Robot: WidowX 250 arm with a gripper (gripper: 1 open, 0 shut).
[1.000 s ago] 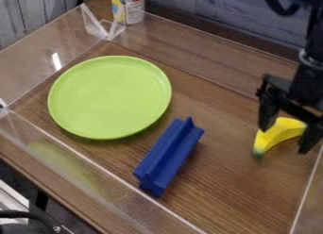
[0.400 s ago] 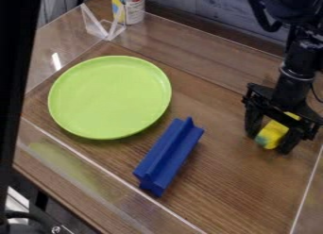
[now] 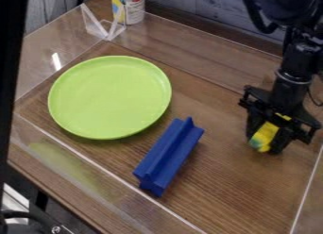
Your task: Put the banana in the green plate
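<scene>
Gripper: we had the black gripper [image 3: 274,134] closed around the banana, its dark fingers covering much of the yellow.
Banana: we saw the banana [image 3: 263,136] between those fingers, well apart from the green plate, toward the right side of the view.
Green plate: we had the green plate [image 3: 110,97] lying flat on the wooden table [image 3: 202,181], nothing on it.
Blue block: we saw the blue grooved block [image 3: 169,157] just beside the green plate, on its lower right in the view, lying slantwise.
Can: we saw a can with a pale label [image 3: 127,7] beyond the green plate, upright near the table's far edge.
Clear plastic: we noticed a clear, angled piece [image 3: 101,25] between the green plate and the can.
Arm: we had the black arm [image 3: 297,58] reaching in from the upper right, well apart from the green plate.
</scene>
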